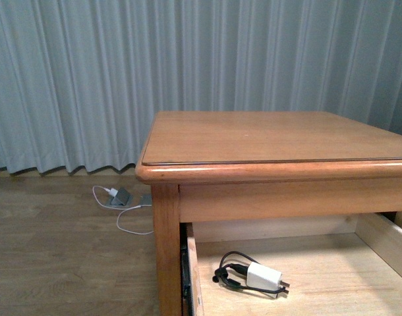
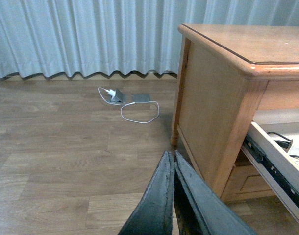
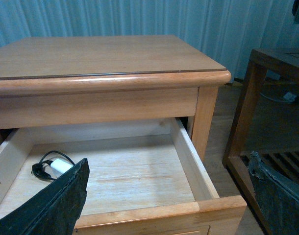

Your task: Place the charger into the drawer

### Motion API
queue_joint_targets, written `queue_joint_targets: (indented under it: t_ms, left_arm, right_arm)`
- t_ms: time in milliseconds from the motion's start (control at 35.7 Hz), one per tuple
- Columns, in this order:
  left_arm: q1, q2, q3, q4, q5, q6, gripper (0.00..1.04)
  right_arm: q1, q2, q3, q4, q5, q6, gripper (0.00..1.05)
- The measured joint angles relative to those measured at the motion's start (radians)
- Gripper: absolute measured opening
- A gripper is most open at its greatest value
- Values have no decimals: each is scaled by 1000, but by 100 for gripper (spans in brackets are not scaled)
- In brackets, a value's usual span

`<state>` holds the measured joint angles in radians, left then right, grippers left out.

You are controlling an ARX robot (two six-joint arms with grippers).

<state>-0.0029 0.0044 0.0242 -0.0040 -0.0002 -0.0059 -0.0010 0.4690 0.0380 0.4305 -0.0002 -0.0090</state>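
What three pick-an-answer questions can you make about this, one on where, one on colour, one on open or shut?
1. Where is the charger with the black cable? A) on the cabinet top B) in the drawer C) on the floor
2. What colour is its plug? A) white B) red C) green
3. How is the left gripper? A) wide open B) shut C) holding the charger
Answers: 1 B, it lies on the pale wood inside the open drawer. 2 A, the block shows white. 3 B, its fingers touch with nothing between.
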Motion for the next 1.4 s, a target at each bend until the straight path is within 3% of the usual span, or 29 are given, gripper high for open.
queue_joint_targets:
  t_ms: [308,448,588,729,869,1065,1401]
  left_arm:
    - [0,-1,0,0,0,0,4]
    - [0,-1,0,0,0,0,23]
    - [0,-1,0,0,0,0,43]
    - [0,-1,0,0,0,0,70]
    - [0,-1,0,0,0,0,100]
    - [0,-1,0,0,0,2,98]
    - [0,-1,0,0,0,2,98]
  right_arm:
    - [0,0,0,0,0,0,96]
    - [-32,11,46,-210,-179,-10,96]
    - [-42,106,71,-343,-212,-38,96]
    - [-50,317,141,-380,-206,-74,96]
    - [-11,602,202,-281,-191,-81,96]
    - [70,899,297,-180,-160,-41,96]
    - [194,1247,488,108,-3,121,96]
